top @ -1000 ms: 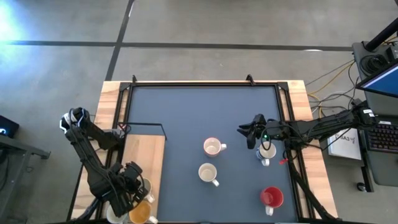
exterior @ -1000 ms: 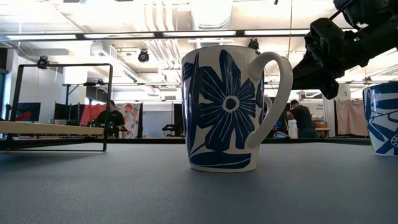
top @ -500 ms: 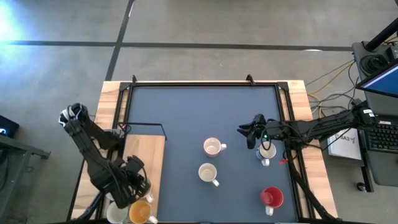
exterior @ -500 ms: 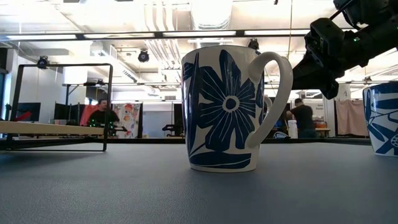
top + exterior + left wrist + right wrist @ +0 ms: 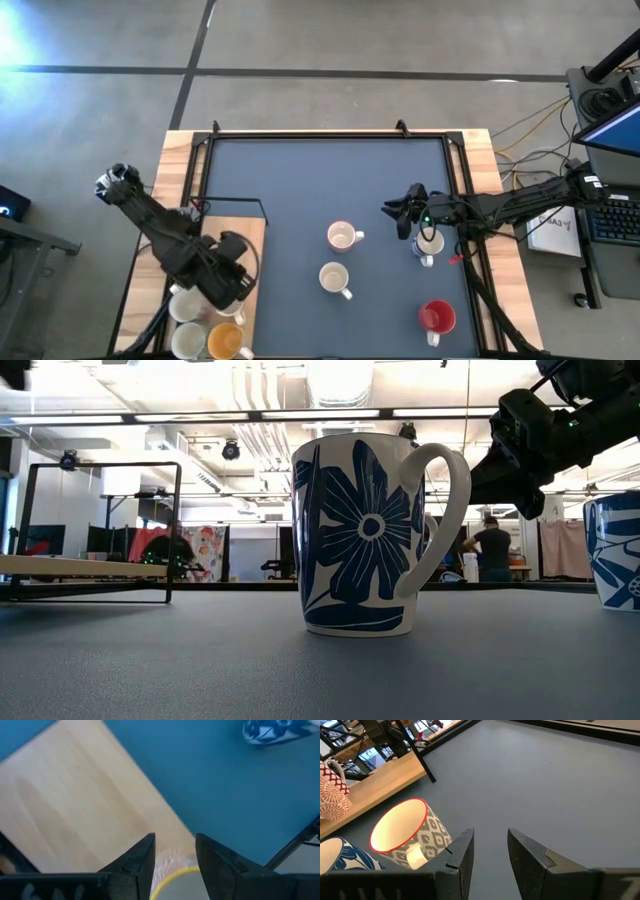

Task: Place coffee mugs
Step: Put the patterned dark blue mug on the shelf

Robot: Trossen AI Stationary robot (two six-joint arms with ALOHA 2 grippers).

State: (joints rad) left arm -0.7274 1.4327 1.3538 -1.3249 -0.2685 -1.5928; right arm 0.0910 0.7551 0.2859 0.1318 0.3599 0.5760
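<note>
— Yellow-rimmed mug [image 5: 175,881]: where is it against your left gripper [image 5: 228,284]?

— Just under my parted fingers [image 5: 137,862], which hold nothing, on the wooden board [image 5: 236,232] beside three more mugs [image 5: 186,306].

— And your right gripper [image 5: 398,216]?

— Open too, empty, over the blue mat [image 5: 320,180]. A red-rimmed patterned mug [image 5: 410,834] stands just beside its fingers [image 5: 461,855]; the red mug [image 5: 436,317] sits well apart.
</note>
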